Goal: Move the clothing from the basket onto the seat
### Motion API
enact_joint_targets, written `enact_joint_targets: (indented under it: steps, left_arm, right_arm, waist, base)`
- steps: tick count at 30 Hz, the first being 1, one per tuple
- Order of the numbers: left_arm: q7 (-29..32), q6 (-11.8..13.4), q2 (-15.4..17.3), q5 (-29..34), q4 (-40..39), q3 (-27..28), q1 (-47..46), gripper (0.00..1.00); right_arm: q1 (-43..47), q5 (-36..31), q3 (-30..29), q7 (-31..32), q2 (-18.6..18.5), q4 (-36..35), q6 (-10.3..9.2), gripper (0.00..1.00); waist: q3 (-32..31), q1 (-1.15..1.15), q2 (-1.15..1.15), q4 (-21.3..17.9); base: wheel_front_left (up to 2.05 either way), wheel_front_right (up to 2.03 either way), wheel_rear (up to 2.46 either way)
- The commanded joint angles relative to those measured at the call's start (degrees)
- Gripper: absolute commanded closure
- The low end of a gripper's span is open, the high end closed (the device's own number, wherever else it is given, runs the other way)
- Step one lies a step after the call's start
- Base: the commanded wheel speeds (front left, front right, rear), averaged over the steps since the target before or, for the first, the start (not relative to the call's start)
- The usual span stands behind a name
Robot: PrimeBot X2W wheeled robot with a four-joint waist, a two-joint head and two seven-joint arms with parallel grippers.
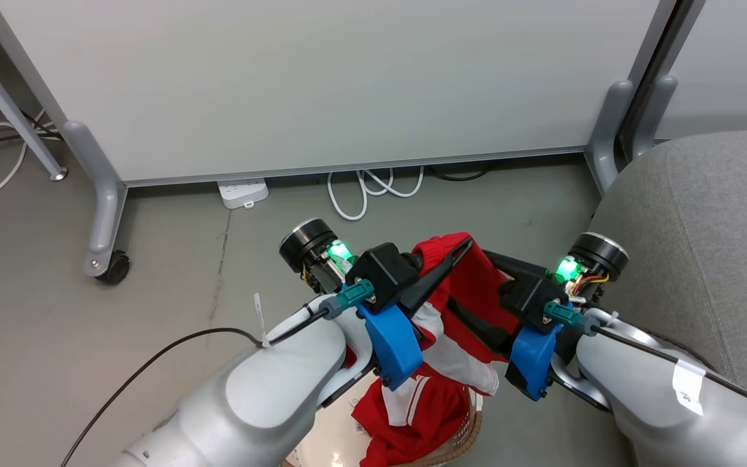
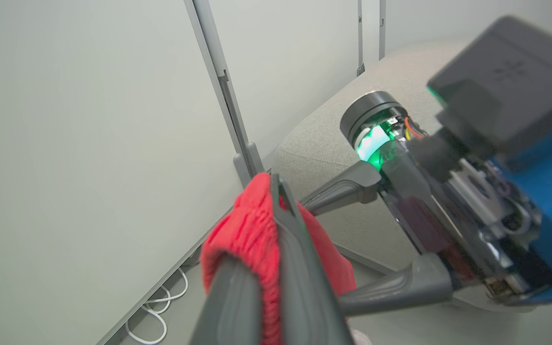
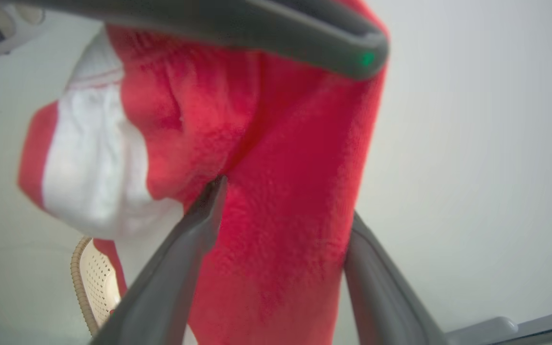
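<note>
I have the left gripper (image 1: 463, 246) clamped flat on the top fold of a red garment (image 3: 276, 143), the cloth pinched between its pressed-together fingers. I hold it high so the piece hangs free under its own weight. Its lower end, white panel and stripe trim included, trails down to the rest of the clothing (image 1: 435, 405). That lies heaped in the basket (image 1: 471, 433) directly below my wrists, and the basket stands on the floor (image 1: 153, 292).

The right gripper (image 1: 465, 277) has its jaws spread wide and grips nothing. The hanging cloth drops between its two fingers, one on either side, a little below the left's pinch. I judge this to be the setup for a second hold, so the garment can travel spread between two points rather than dangling like a rope.

The seat (image 1: 704, 227) lies off to my right, its rounded near edge close beside the right forearm, so the carry looks short. The garment's lower end has not cleared the basket's rim. I would lift further before swinging right, or the trailing end may drag the heap or catch on the rim.
</note>
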Motion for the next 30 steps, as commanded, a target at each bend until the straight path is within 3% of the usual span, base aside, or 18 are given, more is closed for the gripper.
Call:
enact_joint_targets:
  steps: [1, 2, 30]
  left_arm:
    - [-0.3, 0.0, 0.2, 0.2, -0.1, 0.4, -0.7, 1.00]
    - [-0.3, 0.0, 0.2, 0.2, -0.1, 0.4, -0.7, 1.00]
    - [-0.3, 0.0, 0.8, 0.4, 0.2, 1.0, -0.5, 1.00]
  right_arm:
    - [-0.9, 1.0, 0.7, -0.3, 0.3, 0.3, -0.02, 0.14]
    - [-1.0, 1.2, 1.1, -0.3, 0.4, 0.4, -0.02, 1.00]
    - [-1.6, 1.7, 1.3, -0.3, 0.6, -0.3, -0.02, 1.00]
  waist:
    - [0.0, -0.01, 0.00, 0.0]
    - [0.1, -0.01, 0.00, 0.0]
    - [1.2, -0.01, 0.00, -0.4]
  base:
    - [0.00, 0.00, 0.00]
    - [0.00, 0.00, 0.00]
    - [0.00, 0.00, 0.00]
